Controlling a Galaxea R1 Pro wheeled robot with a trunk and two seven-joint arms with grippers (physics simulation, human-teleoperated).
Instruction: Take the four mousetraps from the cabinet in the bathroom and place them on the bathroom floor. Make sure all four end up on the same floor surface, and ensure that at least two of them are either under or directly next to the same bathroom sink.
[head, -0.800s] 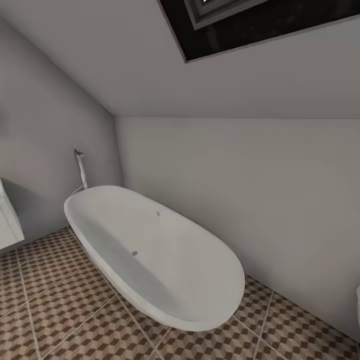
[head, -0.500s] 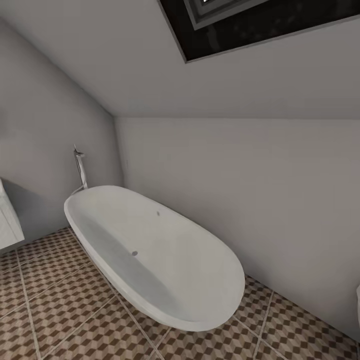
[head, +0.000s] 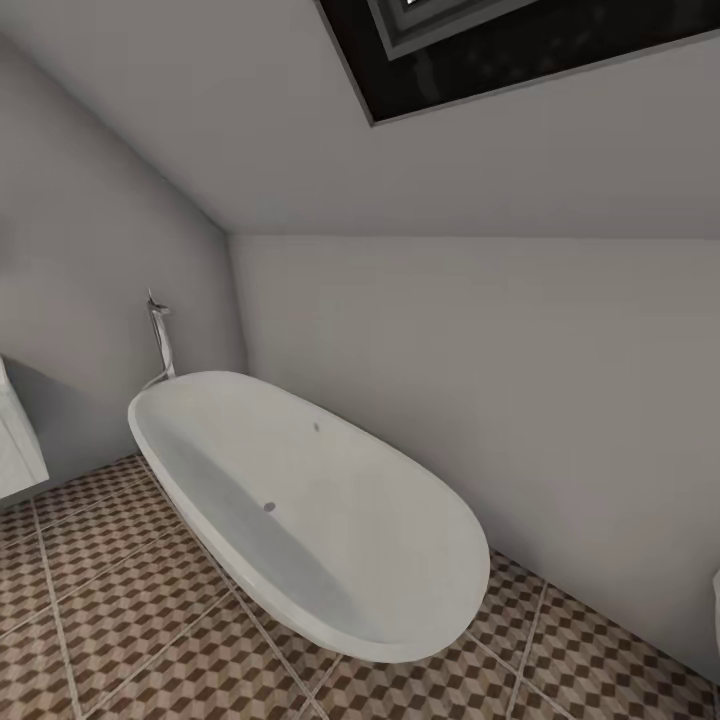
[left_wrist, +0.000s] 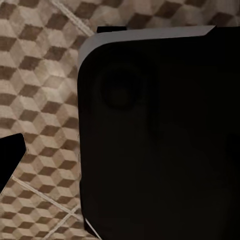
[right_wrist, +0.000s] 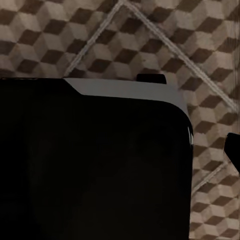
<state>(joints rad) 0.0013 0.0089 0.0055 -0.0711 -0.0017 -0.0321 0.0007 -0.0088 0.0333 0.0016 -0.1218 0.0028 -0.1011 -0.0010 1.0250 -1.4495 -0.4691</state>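
Frankly, nothing has changed over the last instants: my head camera holds the same framing, so the base is parked and the task has not advanced. Largest ahead are the plain grey walls (head: 480, 400) and a sloped ceiling with a dark skylight (head: 520, 50). Next comes the bathroom floor (head: 130, 620) of brown, beige and white cube-patterned tiles. On it sits the oval white bathtub (head: 330, 520), with a slim chrome tap (head: 160, 340) behind its far end. A white unit's edge (head: 15, 440) pokes in at my left. Neither mousetraps nor cabinet face me; I judge I must turn. Dark housings (left_wrist: 160, 135) block both wrist cameras, so I cannot tell either tool's state.
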